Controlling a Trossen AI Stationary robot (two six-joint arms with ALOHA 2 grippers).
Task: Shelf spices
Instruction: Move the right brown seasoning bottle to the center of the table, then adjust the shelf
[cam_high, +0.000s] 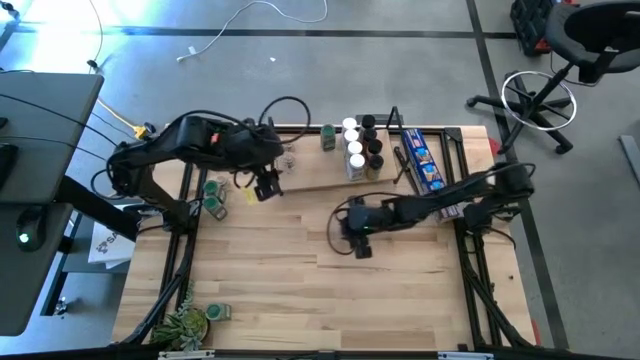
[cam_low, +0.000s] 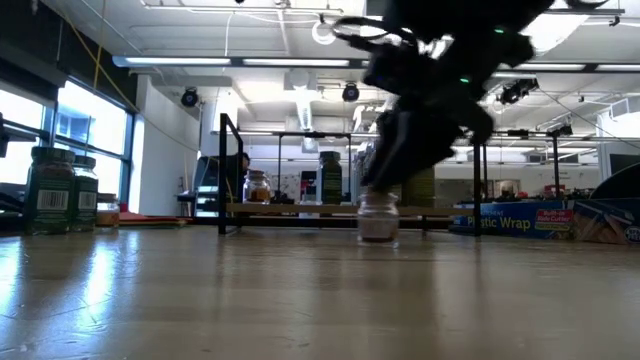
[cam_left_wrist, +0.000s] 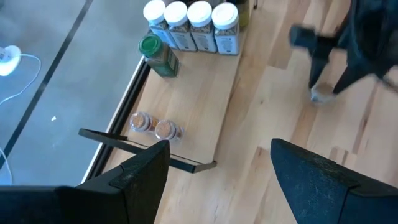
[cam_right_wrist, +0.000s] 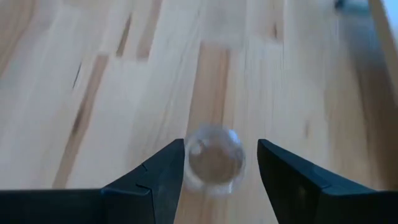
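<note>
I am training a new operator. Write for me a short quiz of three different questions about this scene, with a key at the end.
1. True or false: the right gripper has its fingers on both sides of a clear jar standing on the table.
2. Multiple choice: how many white-lidded jars stand in a row on the shelf in the left wrist view? A) two B) four C) six
3. Fill in: the left gripper is open and hovers above the ____.

Key
1. True; whether the fingers already touch it cannot be told.
2. B
3. shelf, near the two small clear jars
</note>
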